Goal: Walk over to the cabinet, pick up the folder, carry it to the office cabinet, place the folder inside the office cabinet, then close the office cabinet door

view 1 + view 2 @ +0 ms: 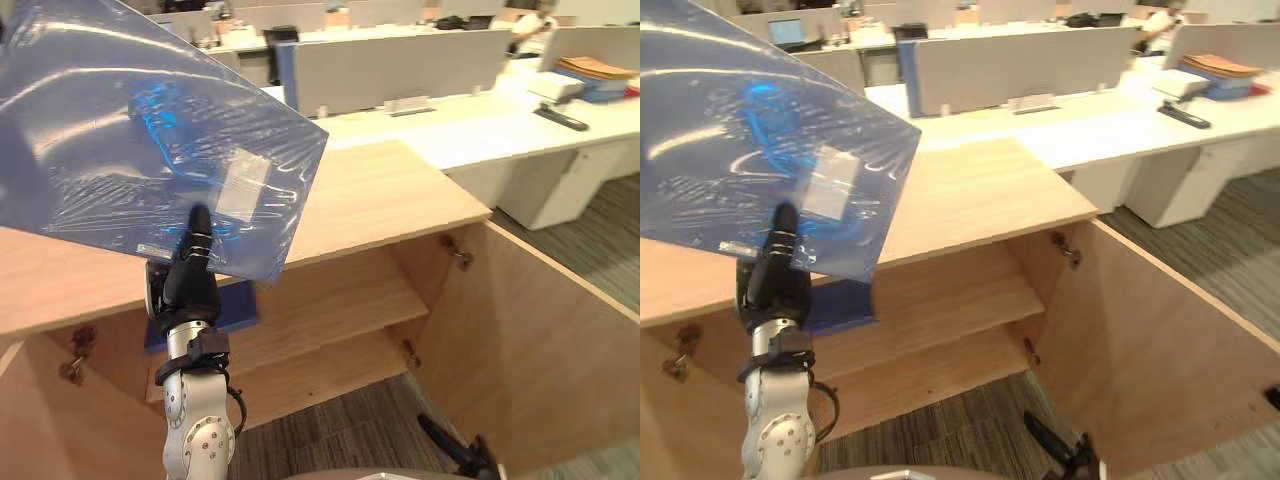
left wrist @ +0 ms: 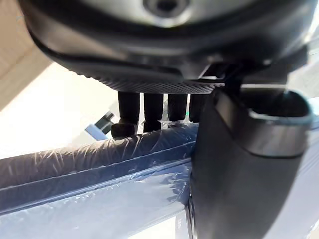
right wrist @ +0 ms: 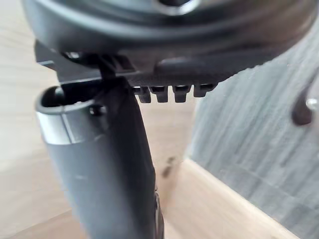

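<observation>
My left hand (image 1: 186,283) is raised in front of the wooden office cabinet (image 1: 380,190) and is shut on a translucent blue folder (image 1: 130,140). It holds the folder by its lower edge, tilted above the cabinet's top. In the left wrist view the thumb (image 2: 239,164) presses one face of the folder (image 2: 99,159) and the fingers (image 2: 149,112) curl over its edge. The cabinet door (image 1: 545,330) stands wide open on the right. Inside, the wooden shelf (image 1: 335,295) shows. My right hand (image 1: 455,448) hangs low by the door, fingers relaxed and empty.
A flat blue thing (image 1: 232,310) lies on the shelf behind my left hand. White office desks (image 1: 480,120) with grey dividers (image 1: 390,65) stand beyond the cabinet. A person (image 1: 530,25) sits at the far right. Grey carpet (image 1: 350,430) lies in front.
</observation>
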You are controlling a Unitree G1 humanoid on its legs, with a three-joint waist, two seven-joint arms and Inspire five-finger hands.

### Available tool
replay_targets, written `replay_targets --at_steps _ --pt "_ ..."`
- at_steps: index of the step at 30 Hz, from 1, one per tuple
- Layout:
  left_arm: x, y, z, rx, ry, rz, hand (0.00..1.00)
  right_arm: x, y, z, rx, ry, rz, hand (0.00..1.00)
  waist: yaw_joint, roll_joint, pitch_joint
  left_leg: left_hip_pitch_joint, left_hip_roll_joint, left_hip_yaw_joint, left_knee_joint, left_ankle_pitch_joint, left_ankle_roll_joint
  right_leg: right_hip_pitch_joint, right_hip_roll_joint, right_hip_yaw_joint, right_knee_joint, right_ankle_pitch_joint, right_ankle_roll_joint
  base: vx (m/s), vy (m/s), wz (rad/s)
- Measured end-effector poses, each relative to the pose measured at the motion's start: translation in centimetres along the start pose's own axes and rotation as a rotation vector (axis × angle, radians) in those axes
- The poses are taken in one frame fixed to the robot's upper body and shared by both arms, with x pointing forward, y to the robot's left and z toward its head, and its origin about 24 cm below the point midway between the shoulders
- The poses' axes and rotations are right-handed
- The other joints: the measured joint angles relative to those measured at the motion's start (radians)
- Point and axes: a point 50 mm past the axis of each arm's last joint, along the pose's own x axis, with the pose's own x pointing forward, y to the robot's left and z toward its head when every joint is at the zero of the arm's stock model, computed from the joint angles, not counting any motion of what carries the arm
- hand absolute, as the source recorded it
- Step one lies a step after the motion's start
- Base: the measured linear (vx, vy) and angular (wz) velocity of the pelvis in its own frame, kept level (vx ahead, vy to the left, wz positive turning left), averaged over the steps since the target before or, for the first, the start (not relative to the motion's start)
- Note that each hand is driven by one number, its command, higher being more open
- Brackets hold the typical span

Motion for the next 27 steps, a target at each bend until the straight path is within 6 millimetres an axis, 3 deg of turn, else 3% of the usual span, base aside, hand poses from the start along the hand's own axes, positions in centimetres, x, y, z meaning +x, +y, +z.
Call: replay_targets --at_steps 1,3,4,8,12,15,19,24,26,27 --pt "0.0 -0.1 0.2 -0.005 -0.009 -0.005 0.0 -0.2 0.2 1.0 -0.008 -0.046 -0.003 1.0 -0.002 0.003 0.0 0.0 0.001 0.013 0.0 -0.001 0.0 -0.008 0.003 0.01 0.005 0.0 0.001 -0.03 0.028 -0.83" --pt "-0.3 -0.7 1.3 -0.015 -0.058 -0.042 0.0 -1.3 0.3 6.0 -0.04 -0.278 -0.062 1.0 -0.001 0.01 0.004 0.015 0.008 0.081 0.001 -0.011 -0.011 -0.039 0.019 0.073 0.03 -0.001 0.006 0.0 0.017 -0.81" --pt "-0.4 -0.8 1.6 -0.011 -0.072 -0.044 0.0 -1.7 0.4 7.1 -0.049 -0.332 -0.081 1.0 -0.001 0.011 0.005 0.023 0.011 0.098 0.002 -0.014 -0.014 -0.041 0.022 0.088 0.034 -0.001 0.006 0.02 0.013 -0.81" --pt "-0.6 0.0 3.3 0.056 -0.148 -0.02 0.0 -5.5 0.1 14.6 -0.047 -0.705 -0.198 1.0 0.003 0.021 -0.001 0.058 0.038 0.176 0.031 -0.039 -0.027 -0.043 0.055 0.152 0.055 -0.005 0.014 0.05 -0.029 -0.56" --pt "-0.6 0.6 4.2 0.126 -0.195 0.009 0.0 -9.9 -0.1 20.0 -0.004 -1.027 -0.267 1.0 0.003 0.032 -0.01 0.06 0.052 0.186 0.042 -0.047 -0.03 -0.054 0.077 0.158 0.07 -0.012 0.025 0.06 -0.048 -0.16" --pt "-0.5 0.6 4.3 0.144 -0.202 -0.002 0.0 -12.4 1.2 23.1 0.046 -1.236 -0.224 1.0 0.003 0.039 -0.018 0.06 0.058 0.185 0.044 -0.047 -0.03 -0.055 0.086 0.158 0.074 -0.011 0.026 0.04 -0.031 -0.03" --pt "0.0 0.3 4.0 0.167 -0.182 -0.081 0.0 -13.7 2.5 25.2 0.133 -1.372 -0.072 1.0 0.011 0.046 -0.03 0.065 0.056 0.176 0.045 -0.047 -0.03 -0.043 0.087 0.153 0.07 -0.008 0.022 0.02 -0.017 0.06" --pt "2.0 1.1 2.3 0.329 -0.004 -0.29 0.0 -14.5 4.9 28.0 0.104 -1.509 0.318 1.0 0.036 0.052 -0.073 0.076 0.043 0.158 0.045 -0.049 -0.027 -0.02 0.07 0.14 0.056 -0.008 0.028 0.0 0.011 0.08" --pt "2.4 1.4 1.8 0.379 0.046 -0.327 0.0 -14.2 5.9 28.6 0.08 -1.51 0.424 1.0 0.037 0.048 -0.084 0.076 0.04 0.156 0.045 -0.049 -0.026 -0.019 0.066 0.139 0.055 -0.008 0.028 0.0 0.014 0.07" --pt "2.7 1.6 1.4 0.424 0.087 -0.359 0.0 -14.1 6.7 28.9 0.075 -1.484 0.556 1.0 0.038 0.046 -0.089 0.078 0.036 0.152 0.045 -0.048 -0.025 -0.014 0.061 0.136 0.052 -0.004 0.023 0.0 0.019 0.07"
